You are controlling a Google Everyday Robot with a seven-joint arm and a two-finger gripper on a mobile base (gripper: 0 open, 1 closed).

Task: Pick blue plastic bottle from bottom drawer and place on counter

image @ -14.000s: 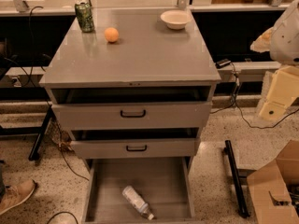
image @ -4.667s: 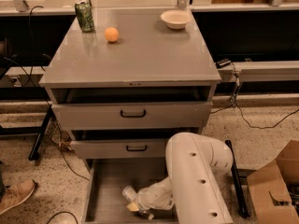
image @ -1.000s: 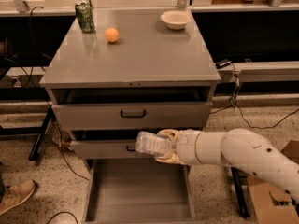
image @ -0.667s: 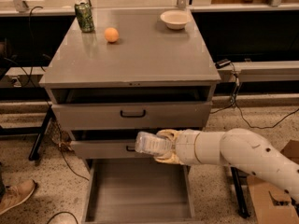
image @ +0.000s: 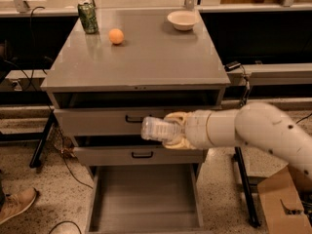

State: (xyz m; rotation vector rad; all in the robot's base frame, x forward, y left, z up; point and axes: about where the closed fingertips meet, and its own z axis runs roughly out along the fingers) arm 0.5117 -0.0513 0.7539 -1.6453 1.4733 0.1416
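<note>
My gripper (image: 171,129) is shut on the blue plastic bottle (image: 154,129), a pale translucent ribbed bottle held on its side. It hangs in front of the top drawer (image: 97,122), above the open bottom drawer (image: 144,195), which has a bare floor. The white arm (image: 253,129) reaches in from the right. The grey counter (image: 141,52) lies above and behind the bottle.
On the counter stand a green soda can (image: 88,17) at the back left, an orange ball (image: 116,36) near it and a white bowl (image: 182,19) at the back right. A cardboard box (image: 285,204) sits at the lower right. A shoe (image: 15,204) is at the lower left.
The gripper has risen with the bottle, from in front of the middle drawer to in front of the top drawer.
</note>
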